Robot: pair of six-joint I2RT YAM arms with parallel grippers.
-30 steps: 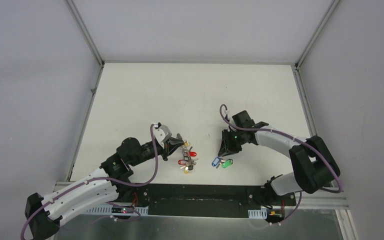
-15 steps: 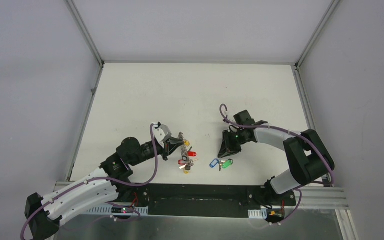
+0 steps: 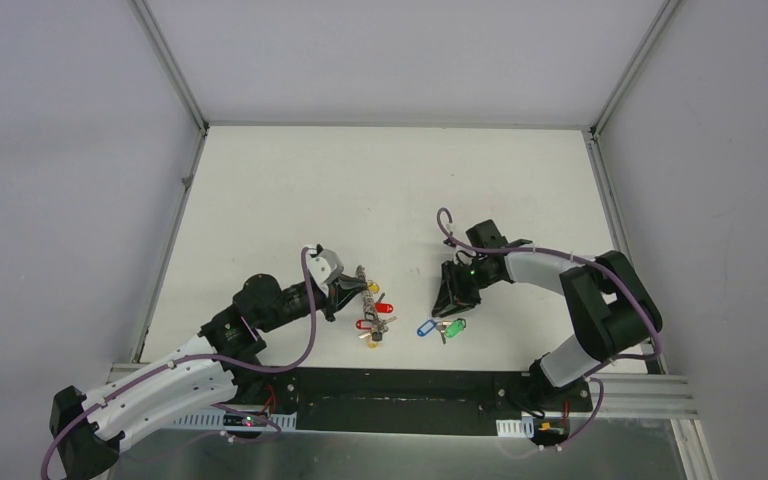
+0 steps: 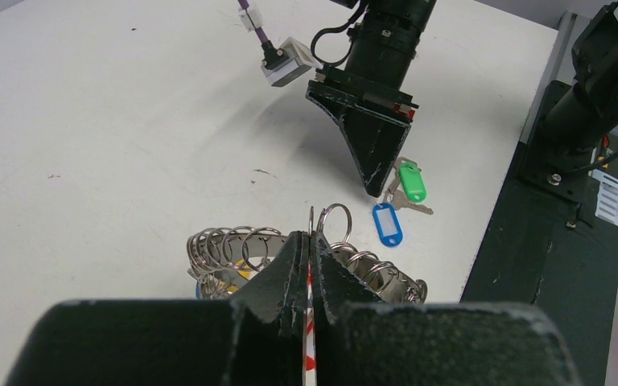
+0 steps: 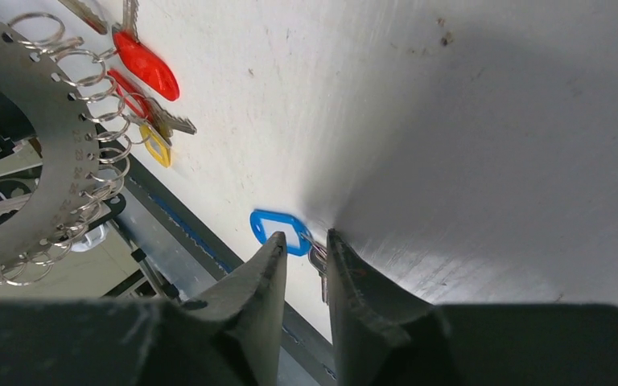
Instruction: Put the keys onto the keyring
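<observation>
The keyring (image 3: 368, 305) is a silvery band strung with small rings (image 4: 225, 245) and keys with red and yellow tags. My left gripper (image 3: 345, 296) is shut on its band, which shows as a thin edge between the pressed fingers (image 4: 309, 241). The two keys lie on the table right of it, one with a blue tag (image 3: 425, 328) and one with a green tag (image 3: 454, 326). My right gripper (image 3: 444, 312) points down just above them. Its jaws stand slightly apart (image 5: 306, 237) astride the blue tag's (image 5: 269, 221) metal key (image 5: 319, 261), not clamped on it.
Red tag (image 5: 145, 68) and yellow tag (image 5: 158, 149) hang from the keyring on the side facing the right gripper. The black base rail (image 3: 400, 385) runs close in front of the keys. White table (image 3: 380, 190) stretches beyond both arms.
The right gripper's jaws narrowed, then widened again. The blue tag slid a little to the left. The left arm and the keyring stayed put.
</observation>
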